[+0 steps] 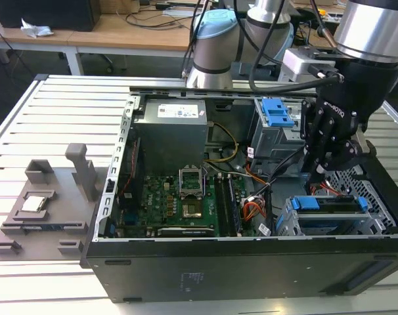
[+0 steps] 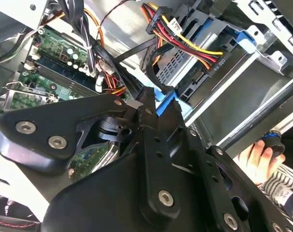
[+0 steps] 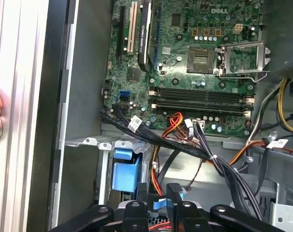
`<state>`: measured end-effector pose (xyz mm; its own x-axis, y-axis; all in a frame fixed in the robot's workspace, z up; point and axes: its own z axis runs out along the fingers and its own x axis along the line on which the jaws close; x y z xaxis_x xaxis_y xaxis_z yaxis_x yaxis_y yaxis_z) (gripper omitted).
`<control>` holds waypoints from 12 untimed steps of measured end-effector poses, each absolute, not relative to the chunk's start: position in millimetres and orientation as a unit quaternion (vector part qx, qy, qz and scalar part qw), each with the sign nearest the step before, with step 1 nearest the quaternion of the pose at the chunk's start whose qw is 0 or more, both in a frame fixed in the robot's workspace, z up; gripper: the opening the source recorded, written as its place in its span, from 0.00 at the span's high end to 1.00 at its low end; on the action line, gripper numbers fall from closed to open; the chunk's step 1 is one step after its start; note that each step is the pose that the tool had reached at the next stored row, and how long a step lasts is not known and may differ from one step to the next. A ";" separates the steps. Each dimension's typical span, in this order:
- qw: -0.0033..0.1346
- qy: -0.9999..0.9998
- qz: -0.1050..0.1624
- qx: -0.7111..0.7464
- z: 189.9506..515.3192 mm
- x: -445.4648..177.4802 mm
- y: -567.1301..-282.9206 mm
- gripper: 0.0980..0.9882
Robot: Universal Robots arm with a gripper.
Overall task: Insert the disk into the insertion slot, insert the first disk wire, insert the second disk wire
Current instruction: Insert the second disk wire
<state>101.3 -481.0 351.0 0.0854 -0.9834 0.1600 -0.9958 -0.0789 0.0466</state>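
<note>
At the exterior view's right, the gripper hangs just above the disk, which sits in the insertion slot; its fingers are open and hold nothing.

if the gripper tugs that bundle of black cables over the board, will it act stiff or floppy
Probably floppy: the black cable bundle sags and curves across the motherboard. The strands look tied together, so they would likely move as one. It likely springs back, since the ends look anchored.

Matt black metal hand, perforated silver sheet-metal insertion slot, glossy blue plastic disk bracket
</note>
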 end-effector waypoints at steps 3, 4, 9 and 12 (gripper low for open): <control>0.080 -0.674 0.051 0.733 343.6 101.5 -480.6 0.77; 0.087 -0.673 0.058 0.732 343.5 102.4 -480.5 0.77; 0.100 -0.672 0.069 0.730 342.5 105.8 -480.5 0.77; 0.100 -0.672 0.069 0.730 342.5 105.9 -480.4 0.79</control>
<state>105.9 -480.4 342.5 0.0866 -0.9682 0.2347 -0.9957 -0.0763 0.0525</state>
